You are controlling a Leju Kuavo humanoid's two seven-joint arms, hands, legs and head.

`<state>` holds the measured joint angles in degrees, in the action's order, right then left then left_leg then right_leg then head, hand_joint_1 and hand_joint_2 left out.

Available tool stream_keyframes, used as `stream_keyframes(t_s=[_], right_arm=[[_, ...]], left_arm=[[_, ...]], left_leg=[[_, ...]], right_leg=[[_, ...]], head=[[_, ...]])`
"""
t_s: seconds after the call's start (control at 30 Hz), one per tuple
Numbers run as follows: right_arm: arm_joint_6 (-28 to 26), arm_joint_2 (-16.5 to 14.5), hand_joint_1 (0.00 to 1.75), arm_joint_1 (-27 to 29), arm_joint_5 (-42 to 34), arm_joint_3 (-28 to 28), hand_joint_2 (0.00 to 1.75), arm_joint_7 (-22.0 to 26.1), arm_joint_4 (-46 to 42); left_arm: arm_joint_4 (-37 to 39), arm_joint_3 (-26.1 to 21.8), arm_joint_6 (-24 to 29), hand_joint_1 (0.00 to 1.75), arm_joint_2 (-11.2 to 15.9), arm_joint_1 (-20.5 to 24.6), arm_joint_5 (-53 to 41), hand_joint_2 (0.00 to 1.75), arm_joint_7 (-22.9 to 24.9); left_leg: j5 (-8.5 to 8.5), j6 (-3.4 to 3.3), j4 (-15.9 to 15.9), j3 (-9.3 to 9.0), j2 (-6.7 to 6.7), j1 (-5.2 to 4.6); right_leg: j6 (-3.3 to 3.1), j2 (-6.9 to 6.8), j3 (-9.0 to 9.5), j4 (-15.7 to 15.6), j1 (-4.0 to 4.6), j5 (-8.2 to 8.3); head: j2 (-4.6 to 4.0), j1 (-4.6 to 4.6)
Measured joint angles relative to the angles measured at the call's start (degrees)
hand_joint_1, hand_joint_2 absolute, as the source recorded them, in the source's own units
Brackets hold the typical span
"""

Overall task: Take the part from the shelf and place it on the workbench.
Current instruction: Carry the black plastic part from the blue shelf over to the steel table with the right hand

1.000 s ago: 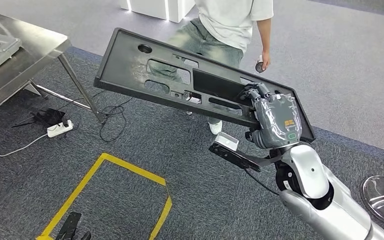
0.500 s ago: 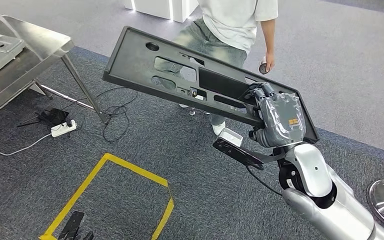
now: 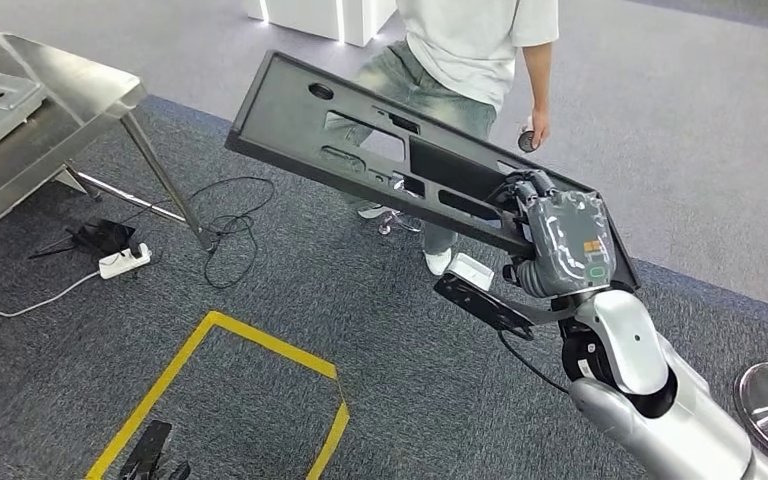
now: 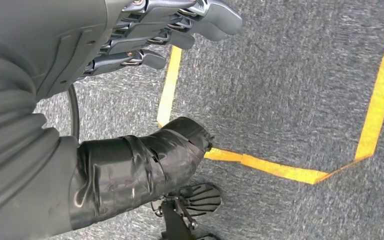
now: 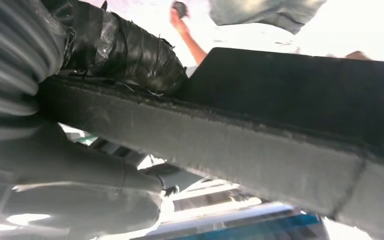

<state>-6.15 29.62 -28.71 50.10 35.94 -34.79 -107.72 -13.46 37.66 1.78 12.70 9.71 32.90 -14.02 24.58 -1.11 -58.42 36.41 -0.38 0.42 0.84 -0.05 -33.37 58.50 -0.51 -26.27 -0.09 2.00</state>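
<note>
Gripping the part (image 3: 400,160) at its near end, right hand (image 3: 560,240) aloft.
Fingers (image 3: 522,186) clenched over its edge; left hand (image 4: 145,35) loose, grasping nothing.

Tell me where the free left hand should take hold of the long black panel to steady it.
Probably the near long edge of the black panel, out toward its unsupported far end. The right hand grips one end alone, so the panel cantilevers up and left, tilted. The left hand, hanging open over the floor, could come from below; the raised rim offers a lip for the fingers.
</note>
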Motion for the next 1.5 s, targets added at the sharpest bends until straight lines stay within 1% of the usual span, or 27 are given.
stream_keyframes(t_s=[0.07,0.17,0.2,0.23,0.27,0.33,0.4,0.53,0.57,0.6,0.67,0.73,0.77,0.8,0.83,0.9,0.97,1.07,1.1,1.17,1.2,1.23,1.27,1.3,1.37,1.43,1.5], right_arm=[[-0.03,0.16,1.75,0.12,0.00,-0.15,1.75,0.01,-0.01],[-0.07,0.39,1.75,0.50,0.00,-0.22,1.75,-0.01,0.01],[-0.06,0.42,1.75,0.74,0.00,-0.22,1.75,-0.01,0.02],[-0.07,0.43,1.75,0.93,0.00,-0.22,1.75,-0.01,0.03],[-0.09,0.43,1.75,1.03,-0.01,-0.23,1.75,0.01,0.03],[-0.24,0.43,1.75,1.03,-0.05,-0.28,1.75,0.13,0.05],[-0.58,0.42,1.75,1.02,-0.12,-0.33,1.75,0.34,0.14],[-1.33,0.40,1.75,1.03,-0.15,-0.37,1.75,0.58,0.49],[-1.50,0.39,1.75,0.91,-0.14,-0.37,1.75,0.72,0.54],[-1.76,0.37,1.75,0.75,-0.11,-0.38,1.75,0.92,0.60],[-2.45,0.19,1.75,0.27,-0.10,-0.34,1.75,1.41,0.90],[-2.91,-0.25,1.75,-0.25,-0.16,-0.20,1.75,1.73,1.42],[-2.99,-0.51,1.75,-0.51,-0.19,-0.13,1.75,1.86,1.68],[-3.03,-0.79,1.75,-0.79,-0.19,-0.08,1.75,1.97,1.93],[-3.09,-1.04,1.75,-1.10,-0.17,-0.05,1.75,2.05,2.14],[-3.57,-1.36,1.75,-1.74,-0.06,-0.03,1.75,2.05,2.46],[-4.36,-1.43,1.75,-1.95,0.02,-0.08,1.75,1.62,2.56],[-5.15,-1.01,1.75,-1.56,0.01,-0.54,1.75,0.48,1.96],[-5.33,-0.74,1.75,-1.47,-0.01,-0.84,1.75,0.23,1.68],[-5.60,-0.33,1.75,-1.27,-0.03,-1.37,1.75,-0.16,1.33],[-5.68,-0.21,1.75,-1.06,-0.04,-1.49,1.75,-0.33,1.24],[-5.68,-0.13,1.75,-0.80,-0.03,-1.53,1.75,-0.51,1.18],[-5.68,-0.03,1.75,-0.53,-0.01,-1.54,1.75,-0.72,1.05],[-5.67,0.09,1.75,-0.31,-0.01,-1.55,1.75,-0.91,0.83],[-5.68,0.33,1.75,-0.06,-0.28,-1.63,1.75,-1.26,0.20],[-5.75,0.49,1.75,0.28,-0.77,-1.75,1.75,-1.50,-0.48],[-5.84,0.61,1.75,0.74,-1.01,-1.83,1.75,-1.71,-0.96]], left_arm=[[0.00,0.00,0.03,0.00,-0.05,0.07,0.00,1.75,-0.01],[0.00,0.00,0.05,0.00,-0.15,0.15,-0.01,1.75,-0.01],[0.00,0.00,0.05,0.00,-0.20,0.14,-0.01,1.75,0.00],[0.00,0.00,0.05,0.00,-0.26,0.13,-0.01,1.75,0.02],[0.00,0.00,0.06,0.00,-0.33,0.12,-0.01,1.75,0.03],[0.00,0.00,0.07,0.00,-0.46,0.12,-0.01,1.75,0.07],[0.00,0.00,0.10,0.00,-0.54,0.21,-0.12,1.75,0.17],[-0.01,0.01,0.28,0.00,-0.62,0.42,-0.40,1.75,0.44],[-0.02,0.02,0.36,0.00,-0.65,0.55,-0.42,1.75,0.46],[-0.03,0.02,0.43,0.00,-0.68,0.69,-0.43,1.75,0.46],[-0.03,0.02,0.48,0.00,-0.77,0.84,-0.46,1.75,0.47],[-0.02,0.02,0.46,0.00,-0.91,0.69,-0.53,1.75,0.52],[-0.02,0.02,0.44,0.00,-0.99,0.61,-0.57,1.75,0.54],[-0.03,0.02,0.43,0.00,-1.05,0.58,-0.60,1.75,0.55],[-0.03,0.02,0.44,0.00,-1.09,0.60,-0.64,1.75,0.54],[-0.03,0.02,0.74,0.00,-1.09,0.72,-0.85,1.75,0.62],[-0.03,0.02,1.62,0.00,-1.09,0.94,-1.22,1.75,1.09],[-0.04,0.02,2.85,0.00,-1.18,1.42,-1.85,1.75,2.10],[-0.04,0.03,2.97,0.00,-1.22,1.61,-1.97,1.75,2.36],[-0.04,0.04,3.03,0.00,-1.33,1.95,-2.07,1.75,2.71],[-0.04,0.04,3.02,0.00,-1.38,2.08,-2.08,1.75,2.78],[-0.04,0.04,2.99,0.00,-1.44,2.15,-2.07,1.75,2.81],[-0.04,0.04,2.98,0.00,-1.50,2.17,-2.04,1.75,2.82],[-0.04,0.04,2.99,0.00,-1.57,2.17,-1.97,1.75,2.84],[-0.04,0.04,3.30,0.00,-1.68,2.09,-1.81,1.75,2.92],[-0.04,0.04,3.76,0.00,-1.72,1.94,-1.73,1.75,3.02],[-0.04,0.04,3.97,0.00,-1.74,1.61,-1.72,1.75,3.04]], left_leg=[[0.01,-0.76,0.52,-0.61,0.02,0.18],[0.37,-1.54,0.65,-1.16,0.02,0.11],[0.55,-1.62,0.59,-1.28,0.00,0.08],[0.77,-1.62,0.48,-1.41,-0.04,0.07],[1.04,-1.54,0.30,-1.58,-0.09,0.08],[1.76,-1.19,-0.20,-1.90,-0.24,0.09],[2.40,-0.60,-0.81,-1.80,-0.38,-0.08],[2.96,0.60,-1.14,-1.62,-0.34,-0.06],[3.63,0.95,-2.51,-1.07,-0.24,0.02],[4.59,1.26,-4.77,0.03,-0.15,0.10],[6.85,1.70,-11.79,4.01,-0.05,0.21],[6.86,1.80,-15.92,7.26,-0.04,0.24],[5.49,1.69,-15.29,7.56,-0.04,0.24],[3.27,1.40,-12.54,6.73,-0.04,0.19],[1.00,0.94,-8.61,5.25,-0.03,0.05],[-1.48,0.08,-2.42,2.37,0.00,-0.32],[-1.35,-0.36,-0.92,1.47,-0.04,-0.62],[-1.37,-1.01,0.42,0.62,-0.07,-0.33],[-1.40,-1.23,0.95,0.15,-0.05,-0.16],[-1.17,-1.57,1.33,-0.48,-0.03,-0.06],[-0.97,-1.65,1.31,-0.68,-0.02,-0.05],[-0.75,-1.65,1.26,-0.90,-0.02,-0.01],[-0.47,-1.55,1.13,-1.12,-0.06,0.08],[-0.16,-1.37,0.89,-1.33,-0.16,0.20],[0.72,-0.69,-0.05,-1.44,-0.45,0.34],[1.38,0.04,-1.07,-1.02,-0.71,0.27],[1.49,0.51,-1.31,-0.73,-0.88,0.27]], right_leg=[[0.43,0.00,-0.91,2.35,-0.06,-1.49],[0.58,0.04,-6.36,12.60,-0.10,-5.71],[0.66,0.03,-8.06,15.24,-0.12,-6.14],[0.72,0.02,-8.93,16.06,-0.17,-5.55],[0.77,0.01,-8.68,14.63,-0.25,-3.89],[0.75,0.04,-5.91,7.82,-0.46,0.29],[0.57,0.12,-3.55,2.52,-0.41,1.92],[-0.53,0.25,-2.74,1.24,-0.29,1.46],[-0.95,0.20,-2.37,1.07,-0.38,1.34],[-1.29,0.11,-1.95,0.94,-0.48,1.18],[-1.75,-0.01,-1.40,0.91,-0.40,0.70],[-1.87,0.07,-0.87,0.92,-0.28,0.20],[-1.87,0.12,-0.52,0.92,-0.21,-0.07],[-1.84,0.17,-0.06,0.92,-0.13,-0.38],[-1.77,0.18,0.42,0.90,-0.06,-0.73],[-1.47,0.21,1.03,0.86,0.16,-1.27],[-0.97,0.22,1.20,0.61,0.19,-1.45],[-0.12,0.15,1.22,1.03,0.16,-2.31],[0.08,0.15,0.38,2.88,0.18,-3.38],[0.32,0.15,-3.23,9.61,0.08,-6.25],[0.44,0.15,-5.34,13.08,-0.02,-7.22],[0.60,0.15,-6.87,15.17,-0.15,-7.21],[0.80,0.14,-7.44,15.14,-0.33,-6.02],[1.02,0.14,-7.00,13.10,-0.56,-3.95],[1.49,0.50,-4.39,6.16,-1.03,0.25],[1.32,1.01,-2.83,2.40,-1.13,1.32],[0.56,1.09,-2.76,2.11,-0.96,0.91]], head=[[0.00,-0.08],[0.00,-0.11],[0.00,-0.10],[0.00,-0.10],[0.00,-0.11],[0.00,-0.13],[0.00,-0.08],[0.00,0.06],[0.00,0.18],[0.00,0.27],[0.00,0.44],[0.00,0.45],[0.00,0.46],[0.00,0.46],[0.00,0.45],[0.00,0.39],[0.00,0.40],[0.00,0.36],[0.00,0.23],[0.00,0.07],[0.00,0.02],[0.00,0.01],[0.00,-0.01],[0.00,-0.02],[0.00,-0.09],[0.00,-0.17],[0.00,-0.21]])
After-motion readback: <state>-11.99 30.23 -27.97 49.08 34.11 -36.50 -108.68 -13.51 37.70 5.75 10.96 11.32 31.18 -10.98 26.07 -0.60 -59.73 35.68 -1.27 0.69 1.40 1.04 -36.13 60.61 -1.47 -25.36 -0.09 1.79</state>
